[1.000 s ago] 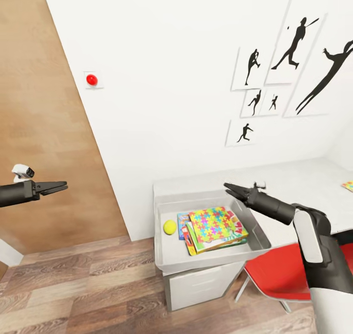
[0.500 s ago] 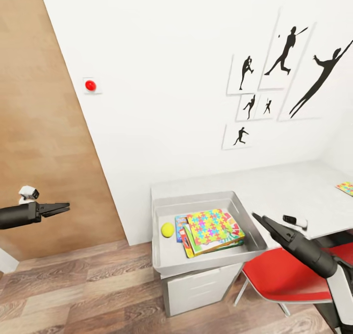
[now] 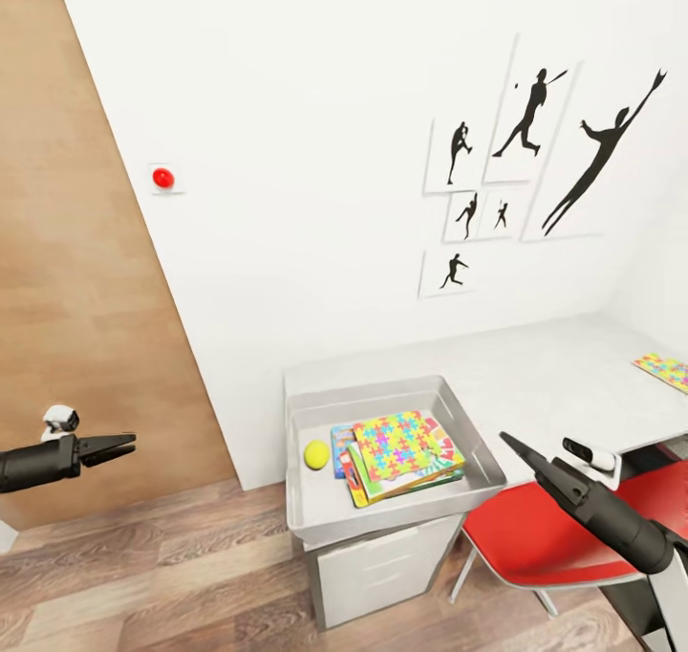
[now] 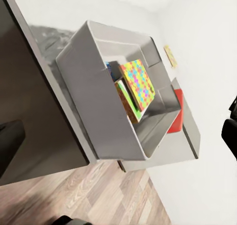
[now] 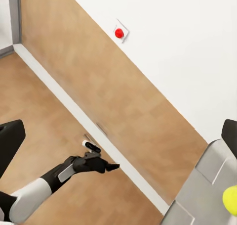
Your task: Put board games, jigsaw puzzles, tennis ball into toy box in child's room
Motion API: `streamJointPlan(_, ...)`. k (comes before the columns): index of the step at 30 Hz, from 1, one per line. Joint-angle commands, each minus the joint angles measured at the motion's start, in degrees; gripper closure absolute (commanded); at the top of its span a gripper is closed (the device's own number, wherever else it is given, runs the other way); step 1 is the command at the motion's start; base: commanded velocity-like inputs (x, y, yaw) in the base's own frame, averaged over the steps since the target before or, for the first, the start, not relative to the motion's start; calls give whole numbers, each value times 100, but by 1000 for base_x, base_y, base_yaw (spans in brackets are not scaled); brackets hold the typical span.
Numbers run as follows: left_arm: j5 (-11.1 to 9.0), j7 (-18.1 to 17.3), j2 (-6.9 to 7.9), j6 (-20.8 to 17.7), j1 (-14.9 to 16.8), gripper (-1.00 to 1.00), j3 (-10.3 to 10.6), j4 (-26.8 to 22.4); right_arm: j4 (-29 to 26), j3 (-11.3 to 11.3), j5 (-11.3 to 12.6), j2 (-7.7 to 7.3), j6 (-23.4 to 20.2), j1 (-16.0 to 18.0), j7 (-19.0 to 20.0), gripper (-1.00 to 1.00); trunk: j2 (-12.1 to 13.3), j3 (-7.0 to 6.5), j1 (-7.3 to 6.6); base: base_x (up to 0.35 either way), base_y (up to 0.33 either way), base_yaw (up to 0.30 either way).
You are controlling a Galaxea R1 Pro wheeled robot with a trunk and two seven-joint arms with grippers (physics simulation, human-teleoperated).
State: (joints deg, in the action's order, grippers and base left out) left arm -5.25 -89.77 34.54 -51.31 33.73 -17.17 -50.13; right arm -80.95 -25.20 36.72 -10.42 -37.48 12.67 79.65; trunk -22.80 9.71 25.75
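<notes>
The light-grey toy box (image 3: 320, 513) stands on the near end of the table (image 3: 535, 375). It holds the tennis ball (image 3: 316, 454) and a stack of board games (image 3: 343, 446). A jigsaw puzzle (image 3: 406, 444) lies on top of that stack. A second jigsaw puzzle (image 3: 666, 371) lies on the table's far right end. My right gripper (image 3: 511, 444) hovers open and empty just beside the box's right rim. My left gripper (image 3: 122, 445) hangs open and empty far to the left, over the floor. The left wrist view looks at the box (image 4: 94, 111) from its side. The bed is out of view.
A red chair (image 3: 535, 537) sits under the table, right below my right arm. White drawers (image 3: 382, 566) stand under the box. A wood-panelled wall (image 3: 86, 298) is at the left, with a red button (image 3: 163, 178) on the white wall. Plank floor (image 3: 172, 585) lies between my arms.
My right gripper has drawn back from above the box's far right corner, down and toward me, to beside its right rim. The left arm has dropped lower. The head view has shifted slightly.
</notes>
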Motion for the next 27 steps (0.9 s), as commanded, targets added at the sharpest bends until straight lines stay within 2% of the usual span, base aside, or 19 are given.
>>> streamJointPlan(1, 0, -23, 1, 62, 0, -100, -2, 139, -4, -3, 15, -1, -47, 0, 16, -100, -12, 2, 4, 0, 0, -106)
streamJointPlan(5, -10, -23, 7, 415, -9, -100, -19, 514, -9, -8, 11, -5, -26, -11, 31, -100, -12, -36, 4, 0, 0, -107)
streamJointPlan(10, -54, -23, 24, 609, -13, -100, -149, 691, 14, -10, -9, -4, 29, -16, 35, -100, -12, -83, 4, 0, 0, -112)
streamJointPlan(17, -83, -23, 20, 702, -15, -100, -438, 758, 19, -1, -24, 1, 111, -18, 24, -100, -12, -149, 4, 36, -41, -124)
streamJointPlan(27, -88, -23, 32, 730, -15, -100, -540, 775, 18, 7, -31, 5, 142, -19, 13, -100, -12, -239, 4, 78, -198, -141)
